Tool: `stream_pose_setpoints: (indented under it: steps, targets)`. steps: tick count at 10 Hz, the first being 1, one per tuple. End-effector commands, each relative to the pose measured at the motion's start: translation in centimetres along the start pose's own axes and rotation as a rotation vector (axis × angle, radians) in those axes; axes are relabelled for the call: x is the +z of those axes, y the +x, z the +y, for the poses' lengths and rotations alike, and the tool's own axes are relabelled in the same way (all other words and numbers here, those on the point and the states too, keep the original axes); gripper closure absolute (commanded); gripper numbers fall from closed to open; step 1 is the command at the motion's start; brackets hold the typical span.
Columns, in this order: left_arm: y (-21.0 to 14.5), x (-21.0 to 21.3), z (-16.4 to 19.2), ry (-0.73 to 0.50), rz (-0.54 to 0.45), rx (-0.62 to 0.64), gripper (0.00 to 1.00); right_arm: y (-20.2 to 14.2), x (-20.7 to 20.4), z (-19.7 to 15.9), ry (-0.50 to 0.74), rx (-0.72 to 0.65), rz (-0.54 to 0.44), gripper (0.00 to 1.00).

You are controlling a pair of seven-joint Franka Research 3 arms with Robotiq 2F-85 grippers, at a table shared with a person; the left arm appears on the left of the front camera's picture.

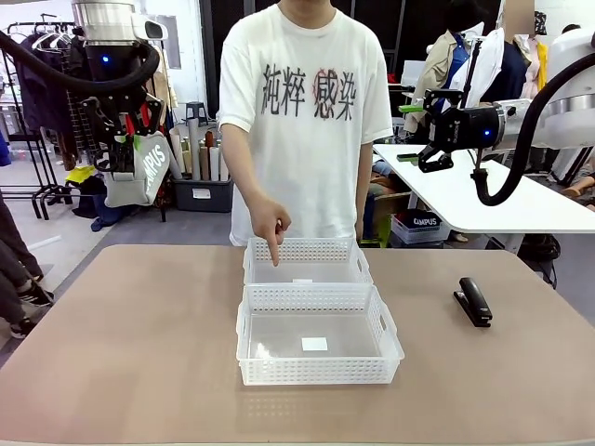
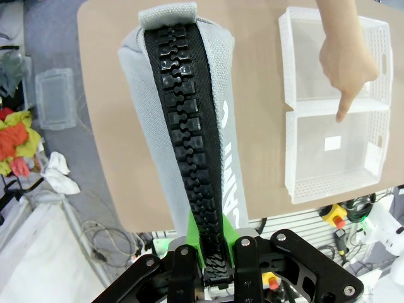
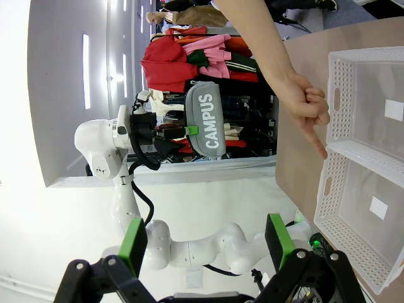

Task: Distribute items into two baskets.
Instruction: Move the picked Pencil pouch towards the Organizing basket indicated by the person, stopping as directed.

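Pouch (image 2: 151, 113), soft and light I reckon, hangs below my left claw (image 2: 211, 249), clamped tight across its zip end.

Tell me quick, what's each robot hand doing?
Left gripper: shut on the grey pouch.
Right gripper: open, empty.
Person's hand: pointing, empty.

The left end effector (image 1: 125, 141) grips a grey fabric pouch (image 1: 147, 172) aloft. A person's hand (image 1: 269, 226) points into the farther white lattice plastic basket (image 1: 307, 249), a black stapler (image 1: 473, 301) lying rightward.
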State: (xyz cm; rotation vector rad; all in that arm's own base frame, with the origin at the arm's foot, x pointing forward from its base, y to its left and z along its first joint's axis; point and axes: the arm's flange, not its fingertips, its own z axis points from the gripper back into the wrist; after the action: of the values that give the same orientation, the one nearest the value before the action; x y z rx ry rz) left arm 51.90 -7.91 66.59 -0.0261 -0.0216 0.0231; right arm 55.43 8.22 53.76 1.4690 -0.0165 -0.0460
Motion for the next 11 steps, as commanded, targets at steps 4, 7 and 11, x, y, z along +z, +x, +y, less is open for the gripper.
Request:
stream_pose_setpoints:
  steps: [4, 7, 11]
  targets:
    - [-0.5, 0.1, 0.2, 0.008, -0.004, 0.003, 1.0, -0.1, -0.1, 0.4, -0.001, 0.006, -0.009, 0.0]
    - [-0.7, 0.2, -1.1, 0.047, -0.004, -0.25, 1.0, -0.1, -0.1, 0.4, -0.001, 0.006, -0.009, 0.0]
    - [-1.4, -0.5, -4.0, 0.081, -0.05, -0.612, 1.0, -0.1, -0.1, 0.4, -0.001, 0.006, -0.009, 0.0]
